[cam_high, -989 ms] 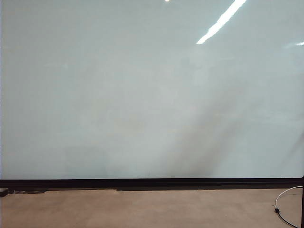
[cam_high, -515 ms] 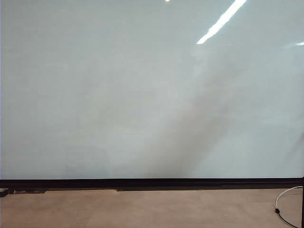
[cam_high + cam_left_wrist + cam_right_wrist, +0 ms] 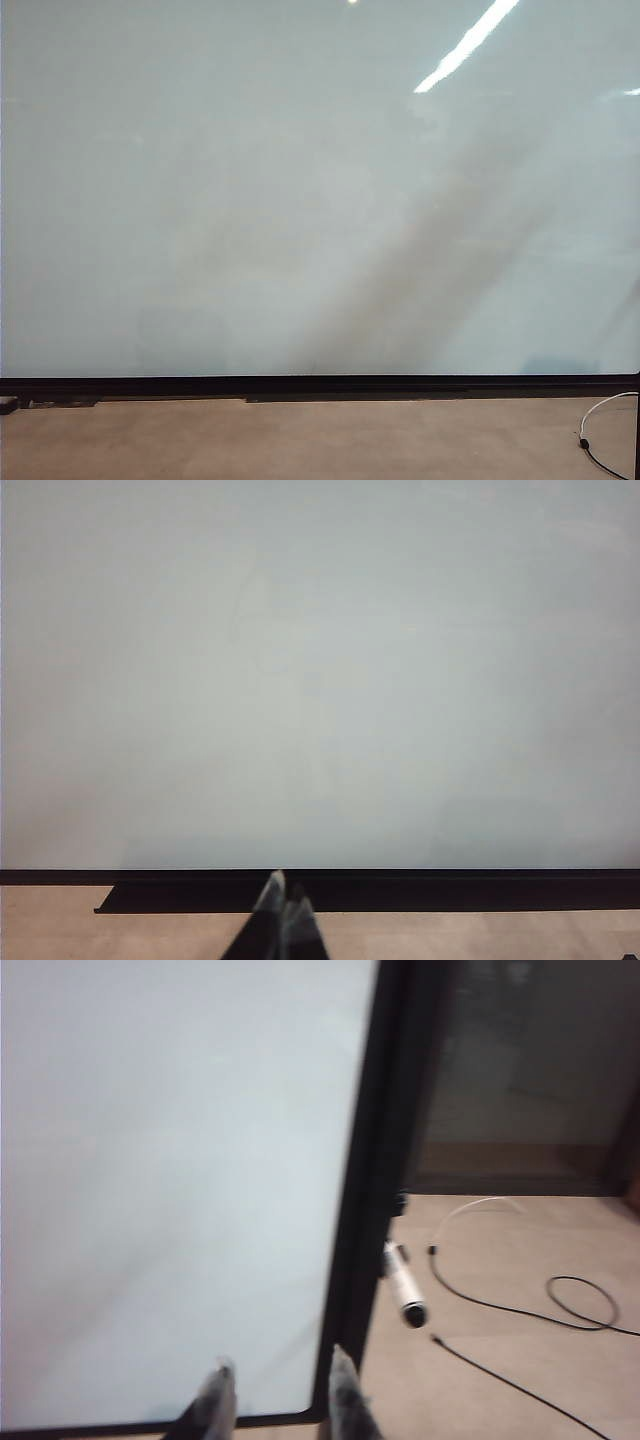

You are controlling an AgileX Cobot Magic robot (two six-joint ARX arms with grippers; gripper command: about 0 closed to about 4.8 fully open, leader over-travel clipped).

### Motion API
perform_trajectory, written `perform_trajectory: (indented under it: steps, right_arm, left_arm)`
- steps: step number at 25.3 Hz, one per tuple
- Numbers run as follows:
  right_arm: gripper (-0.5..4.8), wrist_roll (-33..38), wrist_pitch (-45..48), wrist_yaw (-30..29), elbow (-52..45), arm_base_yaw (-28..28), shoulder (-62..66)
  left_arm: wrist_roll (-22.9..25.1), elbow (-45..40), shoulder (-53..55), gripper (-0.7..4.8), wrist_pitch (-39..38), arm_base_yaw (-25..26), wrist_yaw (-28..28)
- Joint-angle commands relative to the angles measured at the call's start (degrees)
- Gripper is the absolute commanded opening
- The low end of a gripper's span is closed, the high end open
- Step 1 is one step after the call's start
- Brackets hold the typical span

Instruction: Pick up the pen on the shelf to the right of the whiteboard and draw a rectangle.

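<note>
The whiteboard [image 3: 300, 200] is glossy pale grey with a black bottom edge and fills the exterior view; no rectangle shows on it. Neither gripper appears in that view. In the right wrist view the pen [image 3: 402, 1282], a slim white marker with a black tip, juts out beside the whiteboard's [image 3: 170, 1180] black right frame [image 3: 365, 1210]. I cannot make out the shelf under it. My right gripper [image 3: 280, 1388] is open and empty, level with the board's lower right corner and short of the pen. My left gripper [image 3: 285, 900] is shut and empty, facing the whiteboard [image 3: 320, 680].
Tan floor [image 3: 300, 440] runs below the board. A white cable [image 3: 600, 415] loops at the right. In the right wrist view a white cable [image 3: 480, 1205] and a black cable [image 3: 560, 1310] lie on the floor beyond the pen, before a dark wall [image 3: 520, 1060].
The slanted dark shadow on the board in the exterior view has grown wider and darker, spreading toward the lower right. My right gripper has opened partway and risen a little.
</note>
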Motion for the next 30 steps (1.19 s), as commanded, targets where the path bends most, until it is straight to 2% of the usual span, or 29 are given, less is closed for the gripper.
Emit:
perform_trajectory:
  steps: [1,5,7,9,10,12,21,24,30]
  right_arm:
    - [1.18,-0.39,5.66,-2.29,0.24,-2.97,2.89]
    - [1.18,-0.35,11.80,-11.19,0.26,-9.01,10.14]
    - [1.20,-0.35,13.79,-13.66,0.26,-10.69,12.46]
    - [1.48,-0.35,15.76,-15.41,0.26,-11.87,14.49]
    - [1.82,-0.35,18.14,-16.59,0.26,-12.74,16.87]
    - [1.82,-0.35,21.81,-17.77,0.26,-13.33,20.20]
    - [1.87,-0.31,34.27,-18.18,0.46,-13.33,33.18]
    - [2.12,-0.11,39.19,-18.23,0.48,-13.73,37.75]
    - [2.12,-0.13,41.83,-18.32,0.50,-14.53,40.30]
  left_arm:
    - [0.24,0.17,-0.02,-0.04,0.39,-0.02,0.22]
    - [0.24,0.17,0.00,-0.05,0.37,-0.02,0.22]
    - [0.24,0.17,0.00,-0.04,0.39,-0.02,0.22]
    - [0.24,0.15,0.00,-0.05,0.39,-0.02,0.22]
    - [0.24,0.15,0.00,-0.04,0.37,0.00,0.22]
    - [0.24,0.17,0.00,-0.04,0.39,-0.02,0.22]
    - [0.24,0.17,0.00,-0.04,0.37,0.00,0.22]
    - [0.24,0.15,0.00,-0.04,0.39,-0.02,0.22]
    - [0.24,0.17,0.00,-0.04,0.39,-0.02,0.22]
